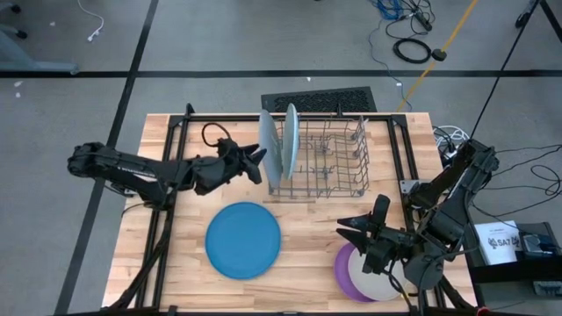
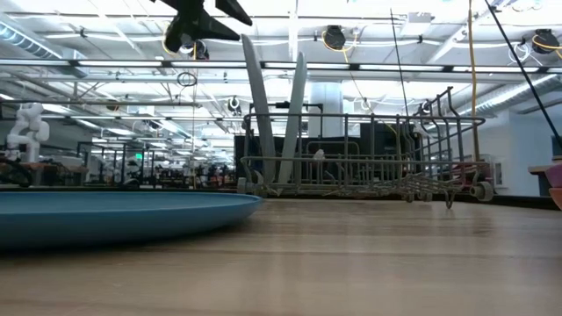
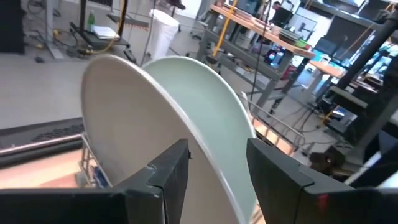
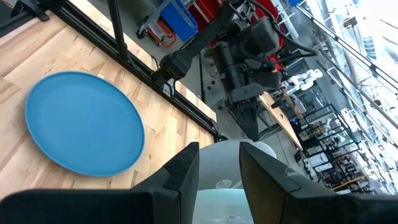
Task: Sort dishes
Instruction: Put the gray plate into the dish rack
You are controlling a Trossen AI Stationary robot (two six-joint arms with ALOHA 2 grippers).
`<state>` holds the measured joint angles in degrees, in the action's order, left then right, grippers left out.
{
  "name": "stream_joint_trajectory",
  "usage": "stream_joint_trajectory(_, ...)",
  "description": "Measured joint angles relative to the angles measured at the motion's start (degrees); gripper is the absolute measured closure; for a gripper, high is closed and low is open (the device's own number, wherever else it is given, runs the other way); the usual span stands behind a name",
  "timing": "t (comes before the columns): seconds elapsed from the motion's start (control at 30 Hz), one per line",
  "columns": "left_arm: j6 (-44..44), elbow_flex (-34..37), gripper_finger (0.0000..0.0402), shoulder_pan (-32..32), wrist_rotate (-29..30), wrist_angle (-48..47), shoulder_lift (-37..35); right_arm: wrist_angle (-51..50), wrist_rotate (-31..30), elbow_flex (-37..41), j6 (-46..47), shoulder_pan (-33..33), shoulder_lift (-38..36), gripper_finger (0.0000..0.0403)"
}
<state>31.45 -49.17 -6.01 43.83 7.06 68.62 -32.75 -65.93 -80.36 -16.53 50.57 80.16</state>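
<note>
A grey plate (image 1: 269, 151) and a light blue plate (image 1: 291, 140) stand on edge in the left end of the grey wire rack (image 1: 338, 158). A darker blue plate (image 1: 243, 239) lies flat on the table in front of it. A purple plate (image 1: 344, 272) with a beige-grey plate (image 1: 376, 283) on it lies at the near right, partly under my right arm. My left gripper (image 1: 259, 158) is open at the grey plate's left rim (image 3: 205, 155), one finger on each side of it. My right gripper (image 1: 349, 228) is open and empty above the table, just beyond the purple plate.
The rack's middle and right end (image 1: 347, 145) hold no plates. Black frame rails (image 1: 162, 228) run along the table's left and right sides. A black mat (image 1: 318, 98) lies beyond the far edge. Bare wood (image 1: 307, 219) lies between the blue plate and my right gripper.
</note>
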Motion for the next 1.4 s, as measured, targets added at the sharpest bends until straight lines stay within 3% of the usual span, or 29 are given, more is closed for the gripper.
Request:
stream_joint_trajectory(0.2, -3.75, 0.00, 0.0237, 1.91, -2.41, 2.22, 0.00, -0.07, 0.05, 0.00, 0.00, 0.00, 0.00, 0.0293)
stream_joint_trajectory(0.6, -0.38, 0.00, 0.0243, 6.65, -10.03, 2.41, 0.02, -0.09, 0.24, 0.00, 0.00, 0.00, 0.00, 0.0293)
stream_joint_trajectory(1.1, -0.42, 0.00, 0.0378, 12.50, -16.95, 2.74, 0.02, -0.09, 0.22, 0.00, 0.02, 0.00, 0.00, 0.0293)
stream_joint_trajectory(1.4, -2.30, 0.00, 0.0398, 14.38, -20.50, 6.51, 0.02, -0.11, 0.21, 0.00, 0.01, -0.01, 0.00, 0.0293)
